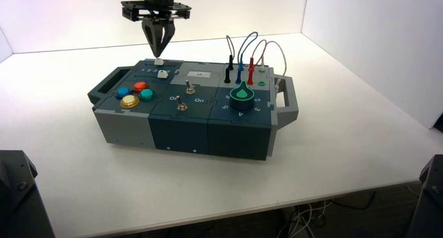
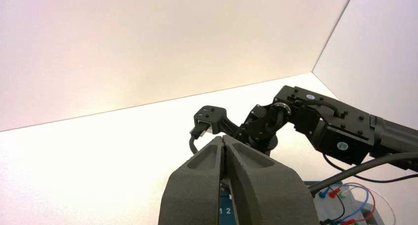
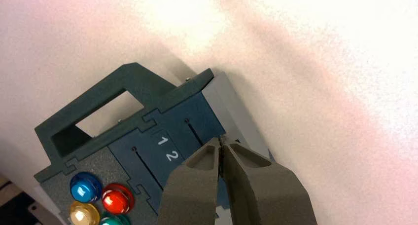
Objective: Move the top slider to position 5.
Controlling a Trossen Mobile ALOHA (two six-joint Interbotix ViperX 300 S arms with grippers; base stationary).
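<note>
Hovering at the far left part of the box, the right gripper points its fingertips down at the top slider. Its two fingers are closed, with the tips together; whether they touch the knob cannot be told from these views. The top slider, a small white knob, sits close to the far edge of the box, on the left half of its upper face. The second white slider knob lies nearer the middle of the box. Between the two slider tracks runs the box's printed row of digits, where a white 1 and 2 read clearly; position 5 cannot be made out plainly.

The left gripper is parked on the robot's side of the box, outside the high view, with its fingers shut together and nothing between them.

Four round buttons, red, blue, green and yellow, cluster on the left part of the box. Two toggle switches stand around the box's middle, and a black dial with a green centre is on its right part. Looped wires rise from the far right of the box.
</note>
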